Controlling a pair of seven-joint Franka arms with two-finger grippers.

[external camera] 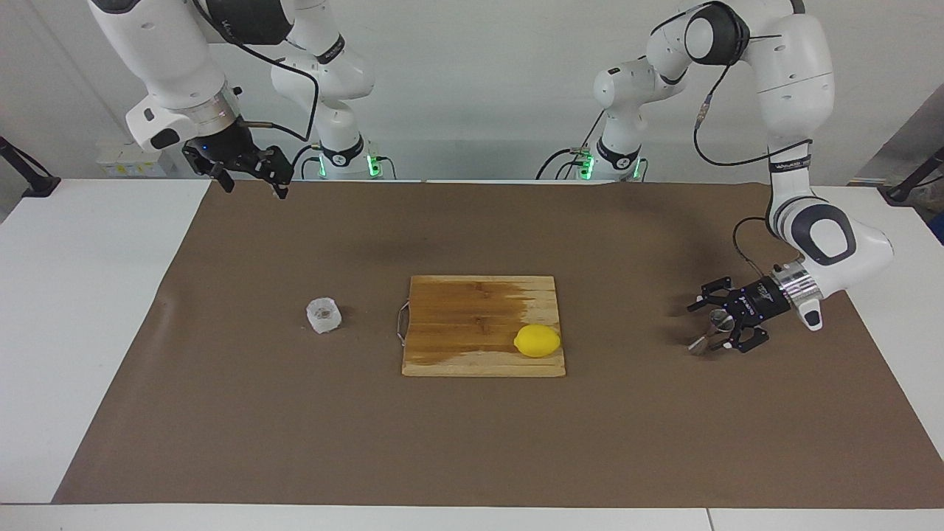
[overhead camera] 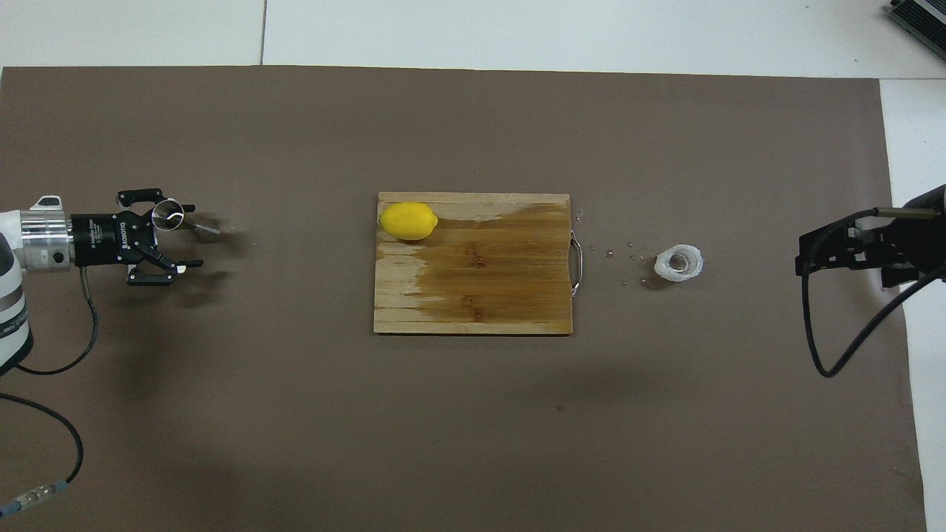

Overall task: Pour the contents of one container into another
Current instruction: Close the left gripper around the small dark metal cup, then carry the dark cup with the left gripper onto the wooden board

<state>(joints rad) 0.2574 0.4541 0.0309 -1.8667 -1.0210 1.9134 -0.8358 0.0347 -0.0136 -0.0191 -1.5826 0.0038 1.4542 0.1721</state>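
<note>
Jigger: the steel jigger point(external camera: 709, 330) stands upright on the brown mat point(external camera: 472, 442) at the left arm's end of the table, well apart from the cutting board point(external camera: 472, 324).
Left gripper: the left gripper point(external camera: 714, 325) lies low and slanted down with its fingers spread to either side of the jigger; I cannot tell whether either finger touches the steel.
Step in hand: by my reading, grasping the jigger.
How to do it well: centre the narrow waist between the fingers before closing, then close slowly and evenly; a one-sided push would likely tip so small a base.
Cup: the frosty plastic cup point(external camera: 324, 315) sits on the mat at the right arm's end, beside the board's handle, with a few droplets point(overhead camera: 624, 255) between them.
Right gripper: the right gripper point(external camera: 247, 175) waits high over the mat's end nearest its base, fingers apart, holding nothing.
Bystander: a lemon point(external camera: 537, 341) rests on the board, clear of both arms.
</note>
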